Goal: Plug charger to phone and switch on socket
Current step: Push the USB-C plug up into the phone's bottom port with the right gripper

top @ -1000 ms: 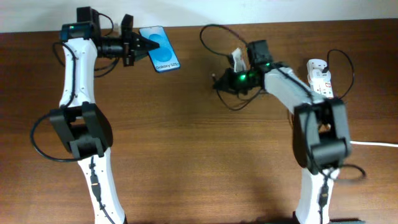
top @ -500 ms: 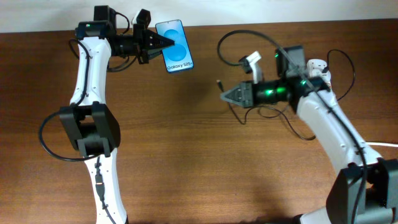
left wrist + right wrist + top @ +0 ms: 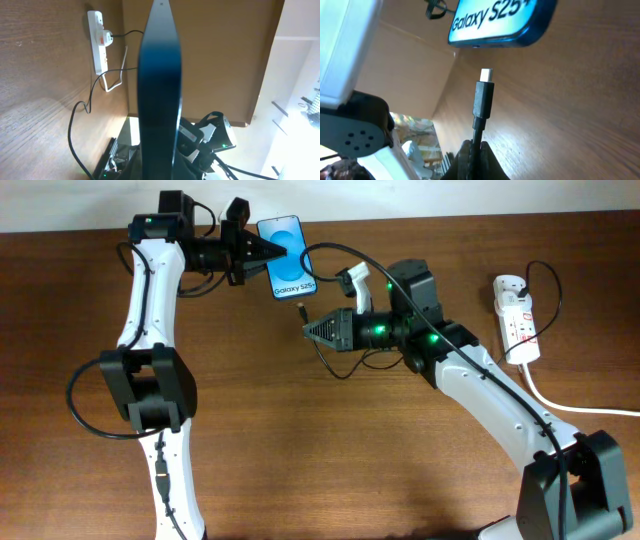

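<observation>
With socket (image 3: 518, 320) well apart, left hand (image 3: 262, 249) grips phone (image 3: 290, 272), right hand (image 3: 309, 330) clamps charger (image 3: 483, 97) near phone's edge.

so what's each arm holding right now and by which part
Left gripper: the phone, jaws on a long edge, away from its port end. Right gripper: the charger, jaws on the cable just behind the connector.

Wooden table (image 3: 300, 460) carries the socket (image 3: 518, 318), apparently lying flat.

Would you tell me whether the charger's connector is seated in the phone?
No, the tip of the charger stops short of the phone, wood showing between them.
</observation>
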`<state>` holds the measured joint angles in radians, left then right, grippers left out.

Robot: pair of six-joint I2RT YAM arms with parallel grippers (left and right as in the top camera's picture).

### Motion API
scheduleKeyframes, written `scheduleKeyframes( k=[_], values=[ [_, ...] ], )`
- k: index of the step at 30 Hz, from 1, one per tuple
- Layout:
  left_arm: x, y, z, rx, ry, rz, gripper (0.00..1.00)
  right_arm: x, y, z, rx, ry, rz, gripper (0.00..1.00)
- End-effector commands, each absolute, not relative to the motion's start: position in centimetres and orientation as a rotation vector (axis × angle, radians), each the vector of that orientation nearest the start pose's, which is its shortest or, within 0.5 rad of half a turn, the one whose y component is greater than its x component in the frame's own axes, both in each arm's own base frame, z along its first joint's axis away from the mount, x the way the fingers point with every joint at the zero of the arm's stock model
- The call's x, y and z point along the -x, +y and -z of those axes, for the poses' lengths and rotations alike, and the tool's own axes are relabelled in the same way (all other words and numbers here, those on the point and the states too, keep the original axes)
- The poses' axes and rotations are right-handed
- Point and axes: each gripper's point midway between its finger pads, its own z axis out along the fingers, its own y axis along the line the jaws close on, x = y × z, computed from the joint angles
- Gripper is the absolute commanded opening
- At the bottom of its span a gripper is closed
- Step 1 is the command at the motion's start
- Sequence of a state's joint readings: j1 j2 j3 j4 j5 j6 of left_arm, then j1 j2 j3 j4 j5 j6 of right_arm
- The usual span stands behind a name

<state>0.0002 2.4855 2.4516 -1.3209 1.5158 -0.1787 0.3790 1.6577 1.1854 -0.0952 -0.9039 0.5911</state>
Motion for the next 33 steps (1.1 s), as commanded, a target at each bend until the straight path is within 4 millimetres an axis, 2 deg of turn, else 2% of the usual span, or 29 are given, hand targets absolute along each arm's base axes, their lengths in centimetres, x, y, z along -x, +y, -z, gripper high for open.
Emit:
scheduleKeyframes(
  k=[1,8,22,33],
  values=[
    [-49.08,-17.07,-26.2,-0.078,2.182,2.183,0.0,-36.04,28.74,-23.31,0.327,2.227,-1.491,0.04],
    [-48.93,-17.79,-25.76,-0.089,2.214,2.16,0.0,-36.32,28.89,-23.96,0.329,2.196,-1.502,0.04],
    [-49.0,-17.82,-25.38,-0.085,2.236,2.133,0.0,-36.0,29.53,-24.29,0.347,2.183,-1.517,0.04],
    [-49.0,-17.78,-25.46,-0.084,2.232,2.139,0.0,-35.78,29.38,-23.65,0.325,2.221,-1.513,0.04]
  ],
)
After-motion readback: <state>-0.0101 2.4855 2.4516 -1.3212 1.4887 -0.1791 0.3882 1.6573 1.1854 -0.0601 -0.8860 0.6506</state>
